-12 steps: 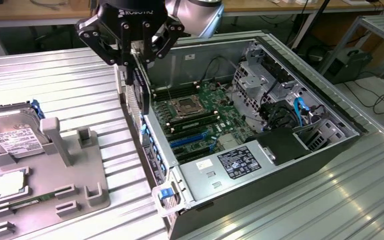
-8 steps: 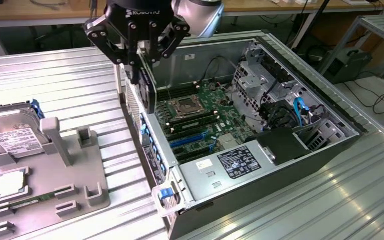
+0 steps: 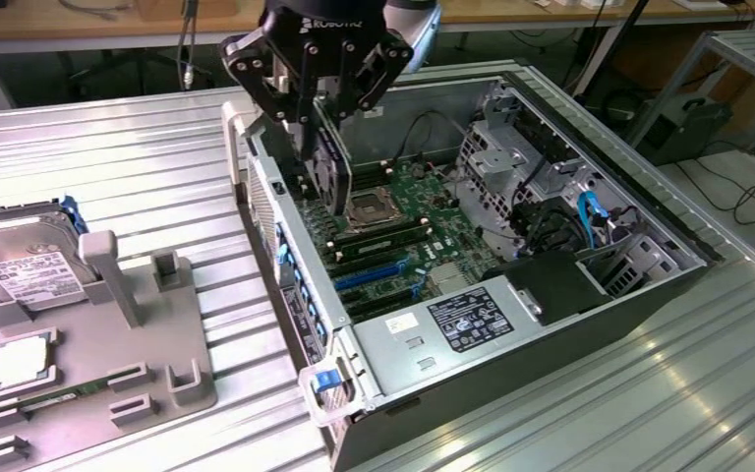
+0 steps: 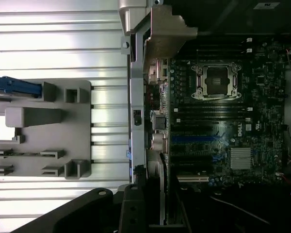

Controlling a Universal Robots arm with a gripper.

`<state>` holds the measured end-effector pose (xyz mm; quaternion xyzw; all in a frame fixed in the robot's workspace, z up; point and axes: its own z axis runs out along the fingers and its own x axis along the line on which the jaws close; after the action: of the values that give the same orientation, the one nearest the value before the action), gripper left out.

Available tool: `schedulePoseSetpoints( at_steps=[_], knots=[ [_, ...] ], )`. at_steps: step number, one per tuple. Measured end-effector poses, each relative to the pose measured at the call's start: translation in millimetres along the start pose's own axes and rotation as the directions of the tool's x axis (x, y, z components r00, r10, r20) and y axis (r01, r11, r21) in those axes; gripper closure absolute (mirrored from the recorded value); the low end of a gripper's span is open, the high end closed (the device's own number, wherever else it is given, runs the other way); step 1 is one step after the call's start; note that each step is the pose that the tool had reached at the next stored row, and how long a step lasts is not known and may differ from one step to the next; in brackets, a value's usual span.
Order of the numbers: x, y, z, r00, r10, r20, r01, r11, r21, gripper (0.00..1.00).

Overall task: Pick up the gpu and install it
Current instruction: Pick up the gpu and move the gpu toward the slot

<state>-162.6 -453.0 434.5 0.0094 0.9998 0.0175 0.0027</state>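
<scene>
Exterior view: gripper [image 3: 312,162] pinching gpu [image 3: 341,182] edge-on over motherboard [image 3: 411,241]; case rear wall [image 3: 266,206] just beside, 8 o'clock; CPU socket [image 3: 375,206] 4 o'clock; hard drive [image 3: 24,270] well apart, 8 o'clock.

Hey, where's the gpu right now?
In the exterior view, the gpu hangs on edge in the gripper inside the case, by the wall on the view's left, beside the CPU socket.
</scene>
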Motion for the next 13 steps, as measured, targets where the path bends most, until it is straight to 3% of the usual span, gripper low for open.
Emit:
schedulePoseSetpoints(
  at_steps=[13],
  knots=[
    [-45.1,0.8,1.5,1.0000,0.000,0.0000,0.000,1.0000,0.0000,0.73]
  ],
)
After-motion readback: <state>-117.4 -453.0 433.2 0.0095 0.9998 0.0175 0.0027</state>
